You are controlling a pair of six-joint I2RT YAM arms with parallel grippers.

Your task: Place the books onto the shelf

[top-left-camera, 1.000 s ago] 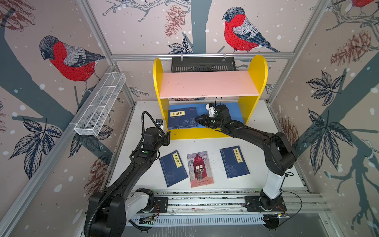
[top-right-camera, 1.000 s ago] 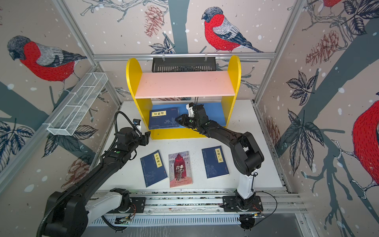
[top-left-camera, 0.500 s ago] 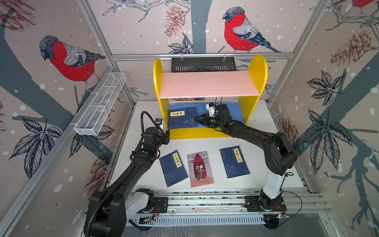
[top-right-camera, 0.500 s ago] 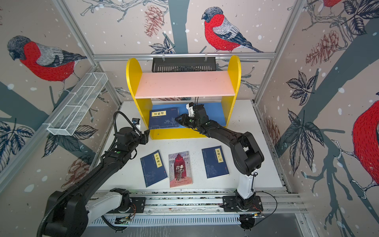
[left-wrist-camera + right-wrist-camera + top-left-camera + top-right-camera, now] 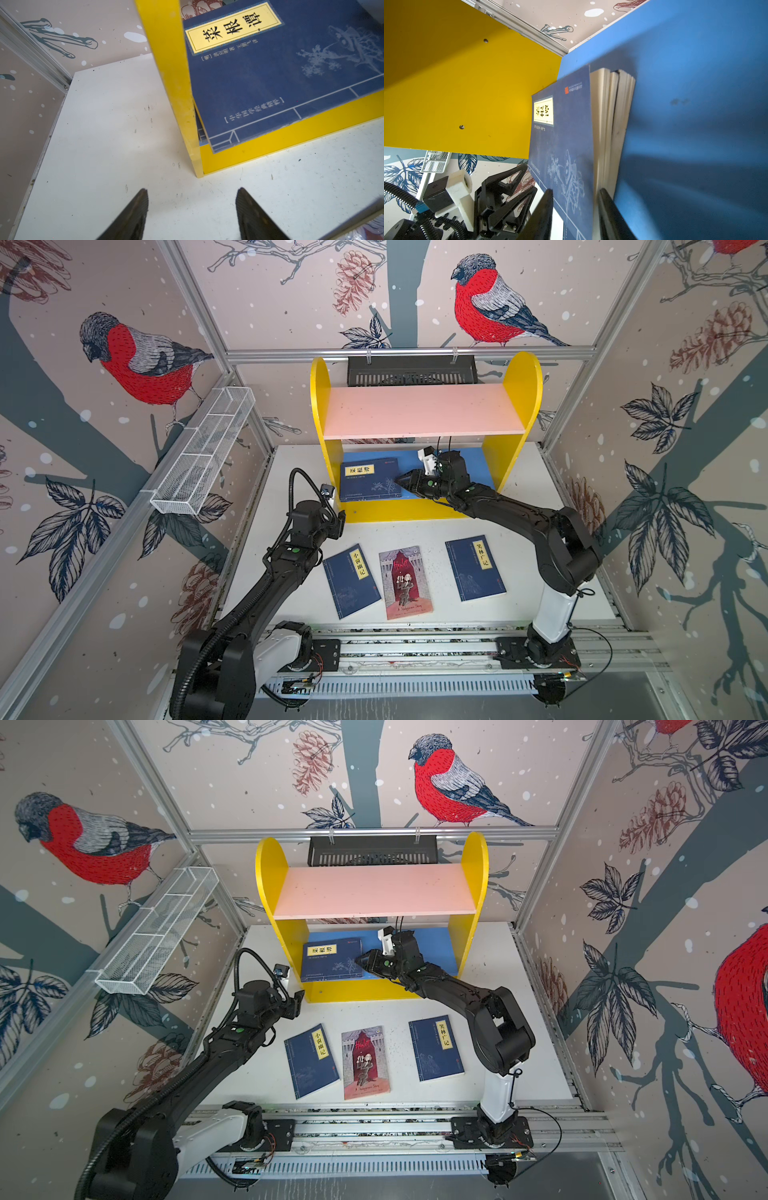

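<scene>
The shelf (image 5: 424,410) stands at the back, with yellow sides, a pink upper board and a blue lower board (image 5: 478,460). Two navy books (image 5: 368,481) lie stacked on the lower board's left half. My right gripper (image 5: 401,482) reaches in at their right edge. In the right wrist view its jaws (image 5: 575,190) stand apart, one finger over the top cover (image 5: 564,135), the other along the page edges (image 5: 626,116). On the table lie a navy book (image 5: 351,580), the red Hamlet book (image 5: 405,583) and another navy book (image 5: 475,568). My left gripper (image 5: 340,522) hangs open and empty by the shelf's left front corner (image 5: 195,166).
A white wire-mesh tray (image 5: 203,452) hangs on the left wall. A black slotted basket (image 5: 411,369) hangs behind the shelf. The arms' base rail (image 5: 415,647) runs along the front edge of the white table (image 5: 540,497).
</scene>
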